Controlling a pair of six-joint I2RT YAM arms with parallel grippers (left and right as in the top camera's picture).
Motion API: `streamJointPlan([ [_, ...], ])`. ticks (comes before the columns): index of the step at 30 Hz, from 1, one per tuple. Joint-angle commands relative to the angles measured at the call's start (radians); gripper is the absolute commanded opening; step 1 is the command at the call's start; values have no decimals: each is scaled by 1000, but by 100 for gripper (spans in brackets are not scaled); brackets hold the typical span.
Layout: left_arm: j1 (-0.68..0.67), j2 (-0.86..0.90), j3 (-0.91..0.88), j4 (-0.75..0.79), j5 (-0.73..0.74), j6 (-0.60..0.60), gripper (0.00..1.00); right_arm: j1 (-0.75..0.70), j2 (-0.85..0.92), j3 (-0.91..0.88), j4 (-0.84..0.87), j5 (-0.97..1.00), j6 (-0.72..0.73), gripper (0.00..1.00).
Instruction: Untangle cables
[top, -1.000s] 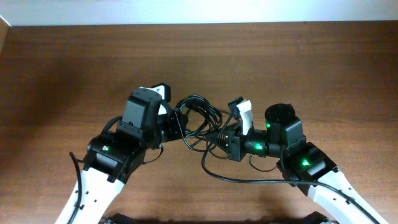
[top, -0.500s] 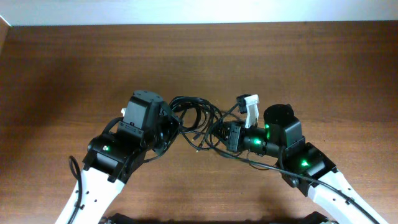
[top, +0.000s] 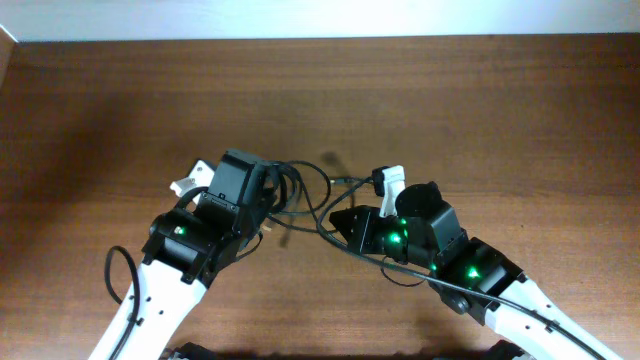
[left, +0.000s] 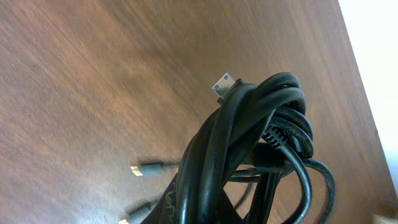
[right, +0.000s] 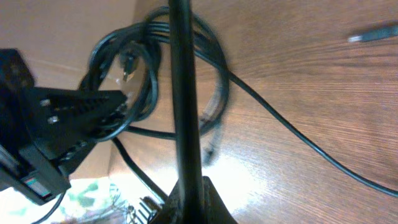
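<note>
Left gripper (top: 268, 200) is clamped hard on the cables (left: 242, 124). A thick knotted bundle rises straight out of its jaws, and a silver plug (left: 225, 84) pokes out at the top of the knot. Right gripper (top: 338, 219) has its jaws pressed together on nothing; one strand loops past them and crosses in front of the coil. The coil hangs between the two grippers, which sit close together over the table (top: 120, 110). Beyond the left jaws a gold-tipped plug (left: 144, 168) lies blurred on the wood. Ahead and right of the right jaws, a loose plug end (right: 371, 34) rests well apart.
</note>
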Motion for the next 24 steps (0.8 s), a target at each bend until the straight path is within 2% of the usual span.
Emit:
streamJointPlan([
  [1,16,8,7,-6,-161,76,0,-8,-13,8,-19,117,56,4],
  [3,16,8,7,-6,-151,152,0,-8,-13,8,-34,119,60,4],
  [4,16,8,7,0,-97,254,0,-8,-13,8,-57,107,39,29],
  [5,16,7,7,6,-53,354,0,-8,-13,8,-60,91,6,47],
  [7,16,7,7,18,-5,533,0,-8,-13,8,-60,40,-109,73],
  [8,16,7,7,58,82,693,0,-8,-13,8,-58,15,-151,76],
  [10,16,8,7,143,288,906,0,-8,-13,8,-11,-74,-232,77],
  [11,16,8,7,175,365,961,0,-8,-13,8,60,-158,-286,77],
  [13,16,8,7,180,414,973,0,-8,-13,8,75,-170,-293,75],
  [15,16,8,7,181,505,995,0,-8,-13,8,72,-166,-292,65],
  [18,16,8,7,183,509,994,0,-8,-13,8,70,-166,-292,15],
  [19,16,8,7,182,509,994,0,-8,-13,8,68,-166,-292,6],
  [21,16,8,7,185,498,982,0,-8,-13,8,67,-167,-292,4],
  [22,16,8,7,183,443,919,0,-8,-13,8,61,-167,-292,4],
  [24,16,8,7,153,259,650,0,-8,-13,8,53,-179,-292,4],
])
